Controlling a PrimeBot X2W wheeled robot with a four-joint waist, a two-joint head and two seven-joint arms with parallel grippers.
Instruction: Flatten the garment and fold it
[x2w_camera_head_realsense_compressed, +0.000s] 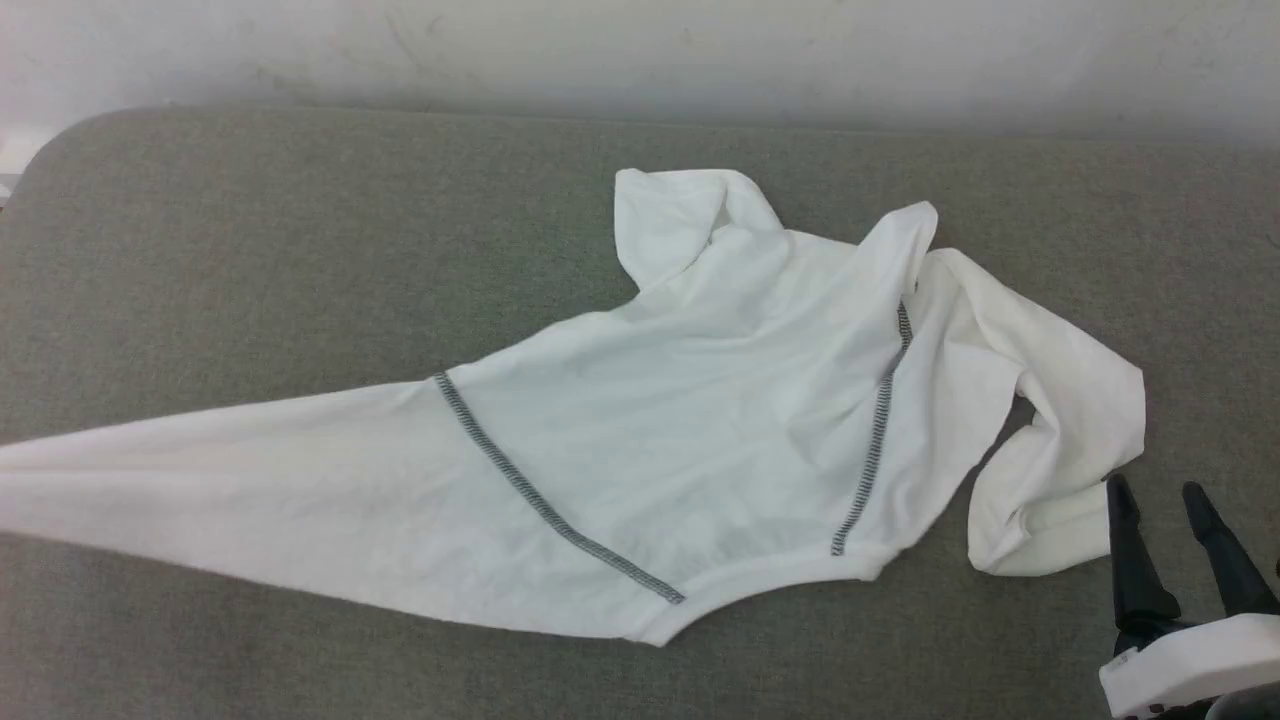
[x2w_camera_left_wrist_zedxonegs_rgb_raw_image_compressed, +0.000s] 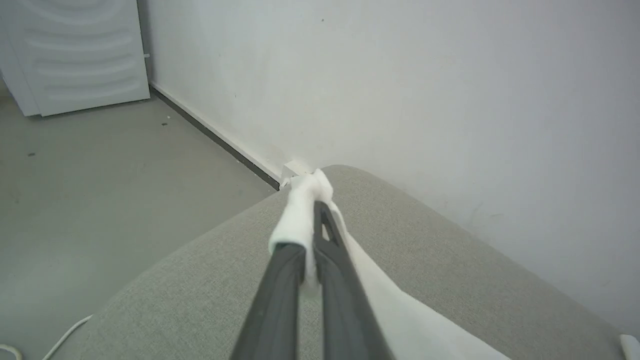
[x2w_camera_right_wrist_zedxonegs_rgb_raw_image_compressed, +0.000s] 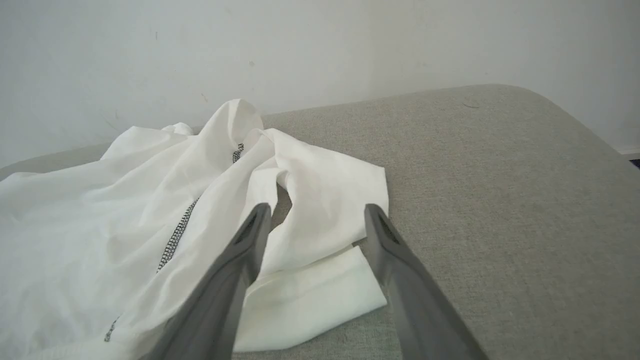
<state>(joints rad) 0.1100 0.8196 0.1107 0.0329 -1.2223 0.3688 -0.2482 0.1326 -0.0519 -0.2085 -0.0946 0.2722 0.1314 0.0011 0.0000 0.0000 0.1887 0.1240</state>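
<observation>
The garment (x2w_camera_head_realsense_compressed: 680, 420), a white long-sleeved shirt with grey-black zigzag shoulder seams, lies spread on the grey cushion (x2w_camera_head_realsense_compressed: 250, 250). One sleeve stretches taut to the left edge of the head view. In the left wrist view my left gripper (x2w_camera_left_wrist_zedxonegs_rgb_raw_image_compressed: 316, 205) is shut on that sleeve's cuff (x2w_camera_left_wrist_zedxonegs_rgb_raw_image_compressed: 302, 210), held above the cushion's left end. The other sleeve (x2w_camera_head_realsense_compressed: 1060, 440) is folded back on itself at the right. My right gripper (x2w_camera_head_realsense_compressed: 1158, 495) stands open just right of that folded sleeve's cuff (x2w_camera_right_wrist_zedxonegs_rgb_raw_image_compressed: 310, 295), its fingers (x2w_camera_right_wrist_zedxonegs_rgb_raw_image_compressed: 250, 240) above the cloth with nothing between them.
A pale wall (x2w_camera_head_realsense_compressed: 640, 50) runs behind the cushion. The cushion's rounded left end (x2w_camera_left_wrist_zedxonegs_rgb_raw_image_compressed: 200, 260) drops to a grey floor (x2w_camera_left_wrist_zedxonegs_rgb_raw_image_compressed: 100, 190), with a white cable (x2w_camera_left_wrist_zedxonegs_rgb_raw_image_compressed: 65, 337) and a white door (x2w_camera_left_wrist_zedxonegs_rgb_raw_image_compressed: 75, 55) beyond. Bare cushion (x2w_camera_right_wrist_zedxonegs_rgb_raw_image_compressed: 500, 200) lies right of the shirt.
</observation>
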